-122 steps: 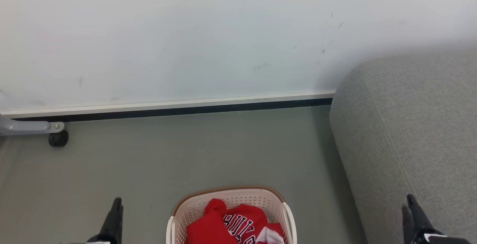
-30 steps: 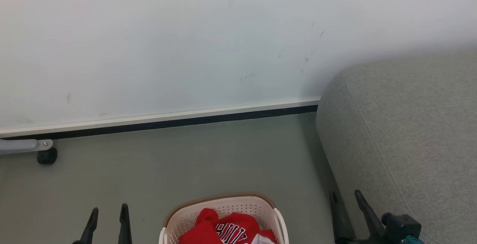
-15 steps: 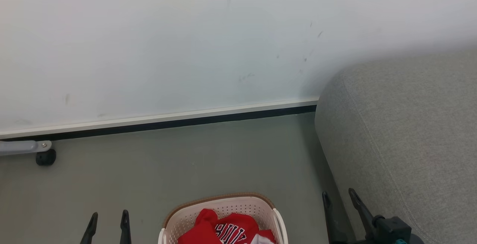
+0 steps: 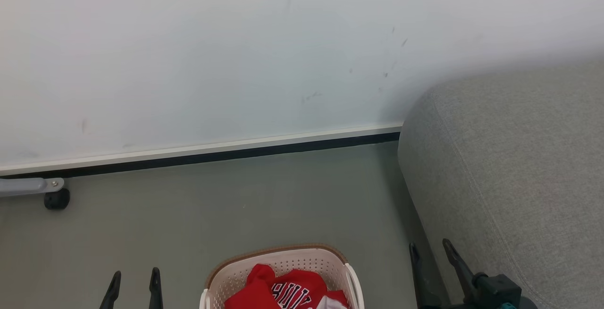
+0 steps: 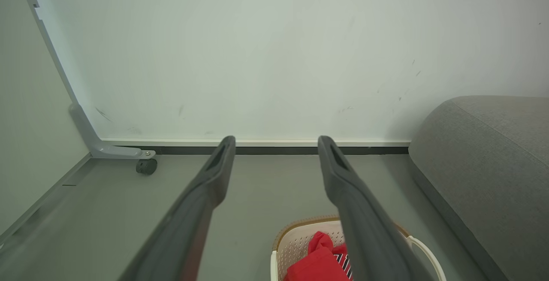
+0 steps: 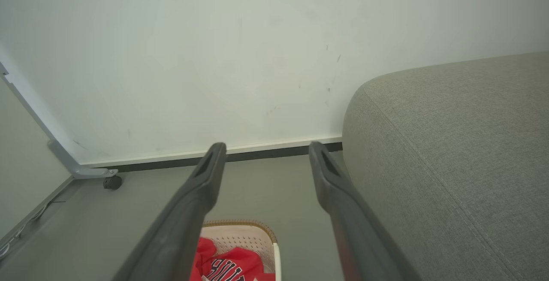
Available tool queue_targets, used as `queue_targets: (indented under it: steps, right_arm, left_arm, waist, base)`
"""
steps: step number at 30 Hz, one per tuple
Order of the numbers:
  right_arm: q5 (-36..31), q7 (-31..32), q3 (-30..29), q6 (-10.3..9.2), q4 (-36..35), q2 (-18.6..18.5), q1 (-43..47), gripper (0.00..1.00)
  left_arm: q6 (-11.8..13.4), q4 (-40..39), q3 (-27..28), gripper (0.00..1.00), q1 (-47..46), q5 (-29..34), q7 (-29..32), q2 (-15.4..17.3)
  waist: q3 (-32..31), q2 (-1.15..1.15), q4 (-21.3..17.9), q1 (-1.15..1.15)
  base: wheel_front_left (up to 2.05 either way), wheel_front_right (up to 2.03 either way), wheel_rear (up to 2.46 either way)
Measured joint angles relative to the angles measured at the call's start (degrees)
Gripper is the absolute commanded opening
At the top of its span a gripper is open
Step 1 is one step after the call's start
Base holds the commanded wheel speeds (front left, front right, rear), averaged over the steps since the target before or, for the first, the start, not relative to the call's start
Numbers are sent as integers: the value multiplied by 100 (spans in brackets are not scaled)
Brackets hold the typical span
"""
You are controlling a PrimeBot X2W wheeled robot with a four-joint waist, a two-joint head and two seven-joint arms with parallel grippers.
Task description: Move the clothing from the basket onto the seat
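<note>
The cream basket (image 4: 283, 258) with its brown rim sits on the floor at the bottom middle of the head view, partly cut off. Red clothing (image 4: 283, 290) with block lettering lies bunched inside it. The light-grey seat (image 4: 519, 167) fills the right side. My left gripper (image 4: 135, 273) is open, left of the basket and apart from it. My right gripper (image 4: 430, 247) is open between the basket and the seat's edge. The left wrist view shows the left gripper (image 5: 276, 140) above the basket (image 5: 296, 246); the right wrist view shows the right gripper (image 6: 266, 146), basket (image 6: 248, 228), clothing (image 6: 227, 266) and seat (image 6: 450, 143).
A white wall with a pale and black baseboard (image 4: 212, 151) runs across the back. A grey bracket leg with a black caster (image 4: 55, 198) stands at the far left on the grey-green floor (image 4: 236, 205). A side panel (image 5: 25, 122) closes the left.
Over four seconds the head camera shifted and the right gripper came inward toward the basket. In the last half second nothing has visibly moved beyond a slight drift.
</note>
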Motion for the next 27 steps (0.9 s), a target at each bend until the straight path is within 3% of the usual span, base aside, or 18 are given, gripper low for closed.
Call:
queue_targets:
  steps: [15,27]
  right_arm:
    - [-44,-1,-38,27,-46,24,4,100]
    - [-175,-15,-121,42,-348,43,-96,100]
  left_arm:
    - [-109,53,27,100,-12,122,0,-49]
    - [-242,64,-174,100,-353,289,-1,-79]
  waist:
    - [113,0,-27,0]
    - [678,0,-108,0]
  base:
    - [0,0,0]
    - [0,0,0]
